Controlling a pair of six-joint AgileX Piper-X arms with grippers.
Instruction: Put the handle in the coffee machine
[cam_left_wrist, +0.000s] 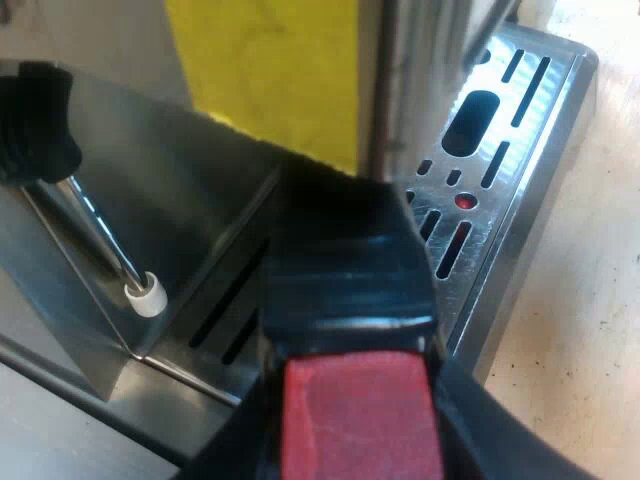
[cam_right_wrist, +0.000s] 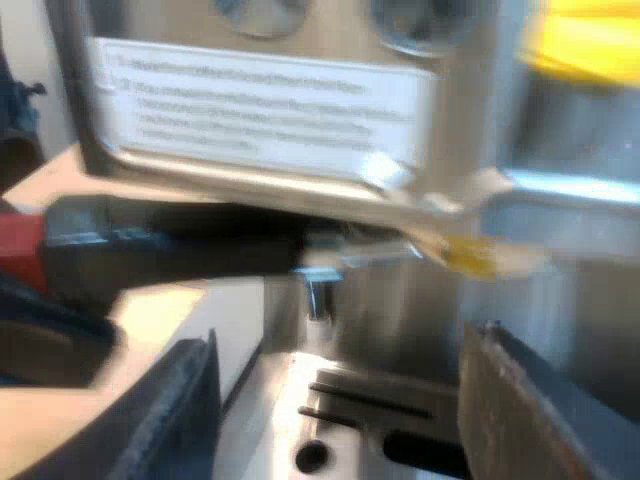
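My left gripper is shut on the holder's dark handle, its black fingers flanking the red end close to the camera. The handle points toward the espresso machine, above the slotted drip tray. In the right wrist view the same handle lies level under the machine's front panel, with its red end away from the machine. My right gripper hangs open over the drip tray, holding nothing. The metal basket end is hidden.
A steam wand with a black knob and a white tip hangs beside the handle. A yellow panel sits on the machine above the tray. Pale wooden tabletop borders the tray's edge.
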